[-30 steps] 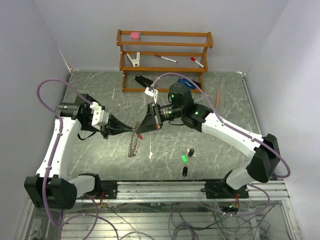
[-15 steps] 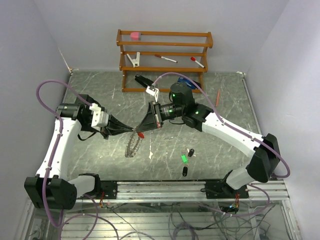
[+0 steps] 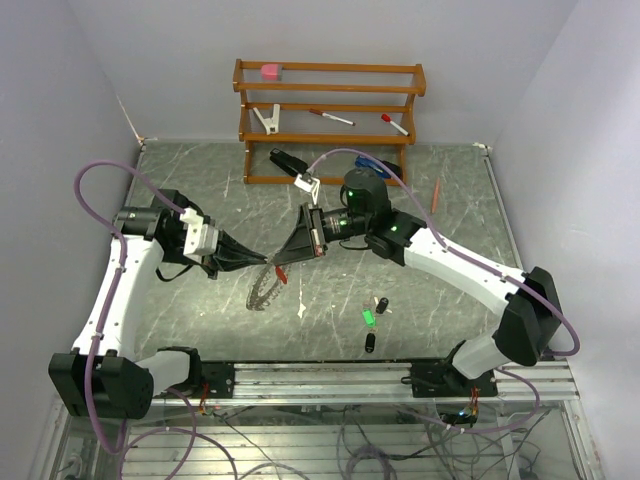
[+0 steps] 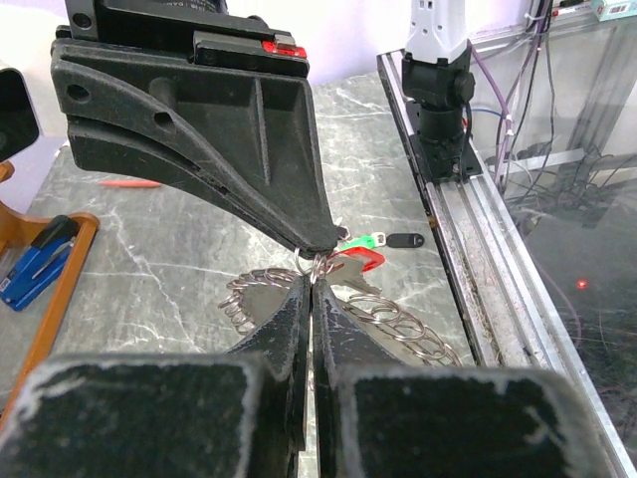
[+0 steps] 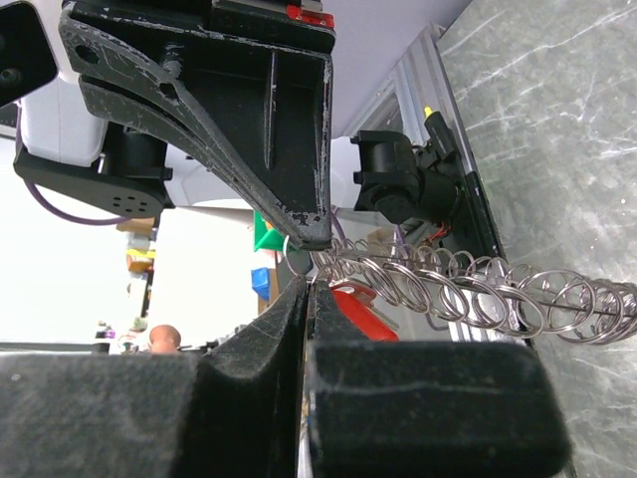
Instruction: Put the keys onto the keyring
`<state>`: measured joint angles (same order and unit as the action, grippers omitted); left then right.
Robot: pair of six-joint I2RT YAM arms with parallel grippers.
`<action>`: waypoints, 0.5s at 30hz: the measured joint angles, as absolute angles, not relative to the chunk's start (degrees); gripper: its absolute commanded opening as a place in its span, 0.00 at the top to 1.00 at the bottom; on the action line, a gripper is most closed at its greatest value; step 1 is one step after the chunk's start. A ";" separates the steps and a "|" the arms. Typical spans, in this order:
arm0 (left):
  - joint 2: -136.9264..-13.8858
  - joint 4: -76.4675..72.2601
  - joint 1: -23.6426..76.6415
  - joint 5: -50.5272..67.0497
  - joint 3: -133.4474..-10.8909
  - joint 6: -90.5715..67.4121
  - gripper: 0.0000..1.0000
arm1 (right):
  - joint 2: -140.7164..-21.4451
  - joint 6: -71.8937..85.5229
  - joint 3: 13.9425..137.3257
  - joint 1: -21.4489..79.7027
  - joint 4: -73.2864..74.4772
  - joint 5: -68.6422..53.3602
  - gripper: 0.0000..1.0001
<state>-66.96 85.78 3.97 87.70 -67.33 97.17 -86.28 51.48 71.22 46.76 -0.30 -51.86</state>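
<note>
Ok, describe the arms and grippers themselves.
The left arm and right arm have white links, black joints and a looping purple cable each. Green lights glow on the right one. The left gripper and right gripper are black and tapered.

Quick pose rundown: both our arms are folded inward and meet tip to tip in the middle. Our left arm (image 3: pixel 112 285) rises from its base, bends at the elbow and points its wrist off to the right. The right arm (image 3: pixel 470 272) stretches long and diagonal to the left, wrist roughly level. Our left gripper (image 3: pixel 266 262) has its jaws pinched tight on the keyring (image 3: pixel 262 290), fingers tilted a bit downward. The right gripper (image 3: pixel 279 266) is closed too, with the keyring nipped at its tips. Fingertips are practically touching, and each wrist view shows the other gripper's tip right at its own.
</note>
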 measured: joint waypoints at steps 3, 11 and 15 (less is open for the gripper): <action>-66.96 85.78 3.99 87.59 -67.20 97.27 0.93 | -86.17 52.80 70.15 46.61 -2.28 -52.31 1.00; -66.96 85.80 4.16 87.53 -67.00 97.56 0.93 | -86.15 57.74 66.50 46.33 -9.39 -53.91 1.00; -66.98 85.82 4.25 87.53 -67.00 97.60 0.93 | -86.06 60.88 64.18 46.17 -14.11 -54.74 1.00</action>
